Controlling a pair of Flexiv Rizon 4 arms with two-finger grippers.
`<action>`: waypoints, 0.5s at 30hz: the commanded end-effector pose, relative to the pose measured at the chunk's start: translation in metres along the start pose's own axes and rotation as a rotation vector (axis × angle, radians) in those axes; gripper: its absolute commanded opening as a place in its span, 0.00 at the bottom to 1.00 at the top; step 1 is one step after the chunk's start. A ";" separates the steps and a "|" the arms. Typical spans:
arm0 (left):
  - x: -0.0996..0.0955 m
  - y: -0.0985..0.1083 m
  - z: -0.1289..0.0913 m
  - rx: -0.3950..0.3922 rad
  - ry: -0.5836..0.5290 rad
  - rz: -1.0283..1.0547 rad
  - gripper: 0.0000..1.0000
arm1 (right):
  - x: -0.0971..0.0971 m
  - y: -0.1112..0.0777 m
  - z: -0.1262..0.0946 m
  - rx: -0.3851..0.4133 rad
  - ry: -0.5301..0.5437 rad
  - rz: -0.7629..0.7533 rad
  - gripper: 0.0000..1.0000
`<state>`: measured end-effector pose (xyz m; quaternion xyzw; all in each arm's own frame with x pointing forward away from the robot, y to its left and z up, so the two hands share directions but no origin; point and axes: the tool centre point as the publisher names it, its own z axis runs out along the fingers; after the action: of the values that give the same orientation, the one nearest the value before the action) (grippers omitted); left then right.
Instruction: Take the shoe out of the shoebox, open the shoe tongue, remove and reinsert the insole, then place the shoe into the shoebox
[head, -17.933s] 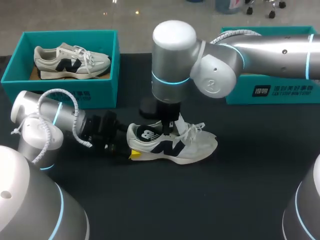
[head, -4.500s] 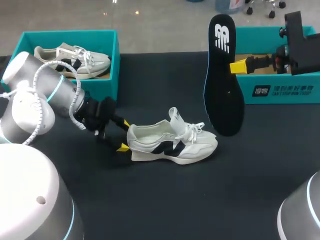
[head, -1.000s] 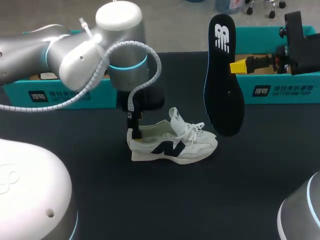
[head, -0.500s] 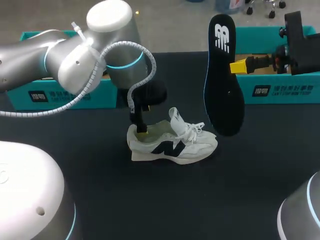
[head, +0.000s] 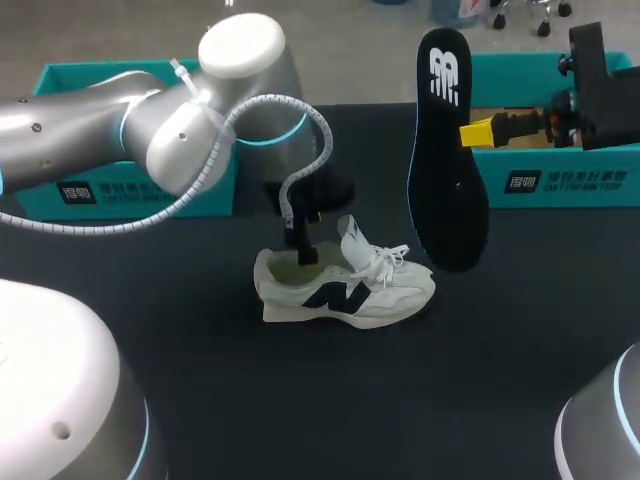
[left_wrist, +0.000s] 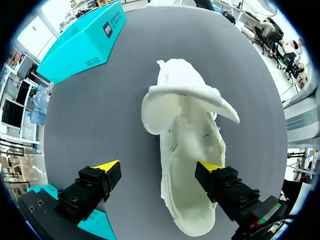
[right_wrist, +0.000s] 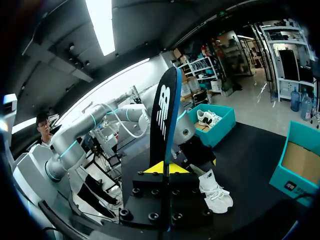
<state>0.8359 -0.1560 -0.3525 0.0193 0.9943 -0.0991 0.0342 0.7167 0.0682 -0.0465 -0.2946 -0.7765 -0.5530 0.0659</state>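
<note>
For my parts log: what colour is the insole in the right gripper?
Black insole with a white logo; clearest in the head view.

Dark table (head: 300, 400), and sitting on it is a white shoe (head: 345, 285), flat on its sole right under the left gripper (head: 303, 255). One teal shoebox (head: 110, 185) stands on the table behind that gripper. A second teal shoebox (head: 560, 175) stands well apart, beside the right gripper (head: 480, 132).

— Where did the shoe (head: 345, 285) lie?
— On the table (head: 300, 400), before the gap between the left box (head: 100, 185) and the right box (head: 560, 180).
— And the insole (head: 445, 150)?
— Upright, right of the shoe, before the right box.
</note>
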 end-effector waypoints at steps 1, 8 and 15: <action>-0.006 -0.010 0.015 -0.007 0.006 0.000 1.00 | -0.001 0.000 0.002 0.001 -0.001 0.001 0.00; -0.007 -0.010 0.025 0.007 0.023 -0.006 1.00 | -0.001 0.000 0.002 0.001 -0.001 0.001 0.00; -0.004 -0.006 0.029 0.007 0.038 -0.014 1.00 | -0.001 0.000 0.002 0.001 -0.001 0.001 0.00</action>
<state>0.8405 -0.1675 -0.3764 0.0131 0.9947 -0.1008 0.0157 0.7168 0.0682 -0.0465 -0.2947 -0.7765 -0.5530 0.0659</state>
